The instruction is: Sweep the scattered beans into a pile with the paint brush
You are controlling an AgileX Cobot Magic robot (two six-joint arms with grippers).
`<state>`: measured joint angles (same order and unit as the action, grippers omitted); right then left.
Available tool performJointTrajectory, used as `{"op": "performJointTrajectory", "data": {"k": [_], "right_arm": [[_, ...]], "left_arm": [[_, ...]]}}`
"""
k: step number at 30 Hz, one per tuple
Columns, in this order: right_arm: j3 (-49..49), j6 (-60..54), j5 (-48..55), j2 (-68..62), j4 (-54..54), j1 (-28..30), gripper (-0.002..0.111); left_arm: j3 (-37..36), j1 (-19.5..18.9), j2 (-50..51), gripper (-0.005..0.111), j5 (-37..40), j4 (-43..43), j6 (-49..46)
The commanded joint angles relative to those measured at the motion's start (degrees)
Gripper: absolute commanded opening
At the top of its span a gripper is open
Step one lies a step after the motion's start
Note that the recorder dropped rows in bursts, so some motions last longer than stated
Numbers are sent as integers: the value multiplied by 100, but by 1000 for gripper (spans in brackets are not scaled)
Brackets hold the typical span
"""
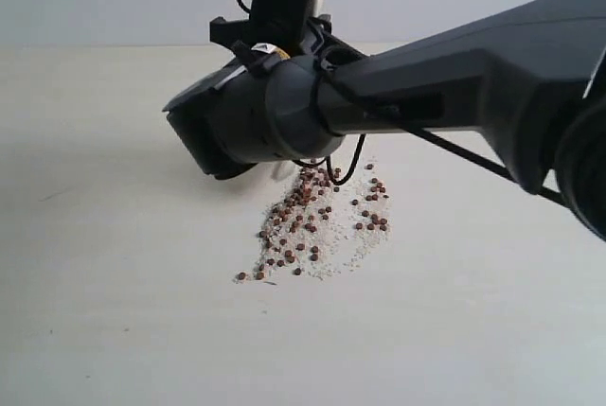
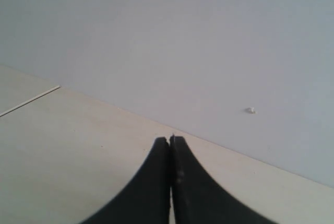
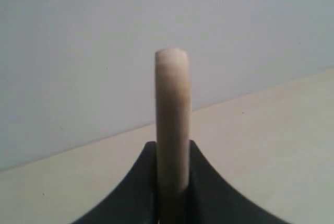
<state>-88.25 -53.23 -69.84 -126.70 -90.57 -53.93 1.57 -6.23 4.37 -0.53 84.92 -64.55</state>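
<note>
The left gripper (image 2: 169,145) is resting pinched together, empty; the right gripper (image 3: 172,151) is clamping the paint brush (image 3: 172,109) handle; outside, the beans (image 1: 312,221) are lying strewn just below that claw, seemingly calling for light inward strokes.

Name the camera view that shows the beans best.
The exterior view: the beans lie scattered on the table under the right arm. Neither wrist view shows any; the right tool holds the paint brush.
</note>
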Motion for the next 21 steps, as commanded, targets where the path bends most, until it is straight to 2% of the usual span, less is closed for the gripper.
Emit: {"op": "performJointTrajectory", "data": {"k": [1,7,10,14,21], "right_arm": [[-12,-178,-13,349,133,-11,0],[84,-451,-13,661,558,-200,0],[502,-15,-13,908,1034,-304,0],[1430,1096,-13,1394,1748,-338,0],[3422,3740,-13,2361,3904,-326,0]], "left_arm": [[-20,-15,19,0,19,22,-12],[-20,-15,19,0,19,22,-7],[-20,-15,19,0,19,22,-7],[-20,-15,19,0,19,22,-7],[-20,-15,19,0,19,22,-7]]}}
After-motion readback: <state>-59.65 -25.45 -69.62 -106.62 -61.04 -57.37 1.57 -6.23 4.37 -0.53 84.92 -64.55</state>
